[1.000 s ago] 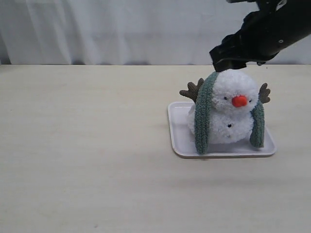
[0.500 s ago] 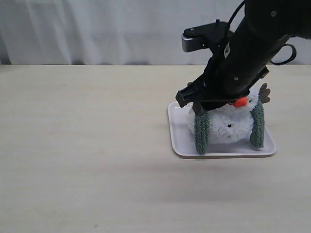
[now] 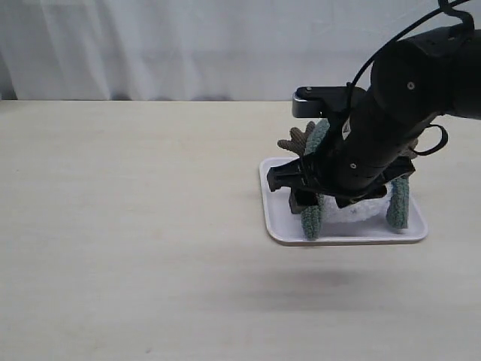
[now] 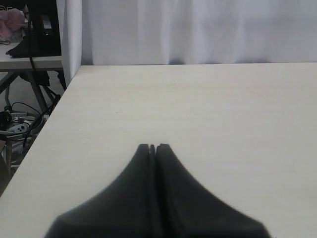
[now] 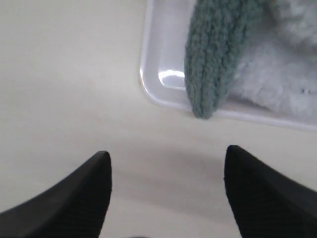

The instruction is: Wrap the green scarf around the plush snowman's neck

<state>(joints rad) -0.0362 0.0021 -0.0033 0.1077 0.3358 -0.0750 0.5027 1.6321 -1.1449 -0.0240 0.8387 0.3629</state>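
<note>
The plush snowman [image 3: 355, 212] sits on a white tray [image 3: 342, 235]; my right arm hides its head and neck. The green scarf [image 3: 310, 219] hangs over it, one end down each side of the body, the other end at the tray's right [image 3: 398, 204]. My right gripper [image 5: 167, 154] is open and empty, well above the table just outside the tray's rim [image 5: 147, 74], with the scarf end [image 5: 213, 59] a short way beyond its fingertips. White plush [image 5: 282, 79] lies beside that end. My left gripper [image 4: 152, 147] is shut on nothing over bare table, outside the exterior view.
A brown twig arm [image 3: 297, 141] sticks out at the snowman's left. A white curtain [image 3: 188, 45] backs the table. In the left wrist view the table's edge [image 4: 54, 106] shows, with cables and a stand beyond it.
My right arm has come down from above the snowman's head to its front left, now hiding the head and orange nose. The scarf and snowman have not visibly moved.
</note>
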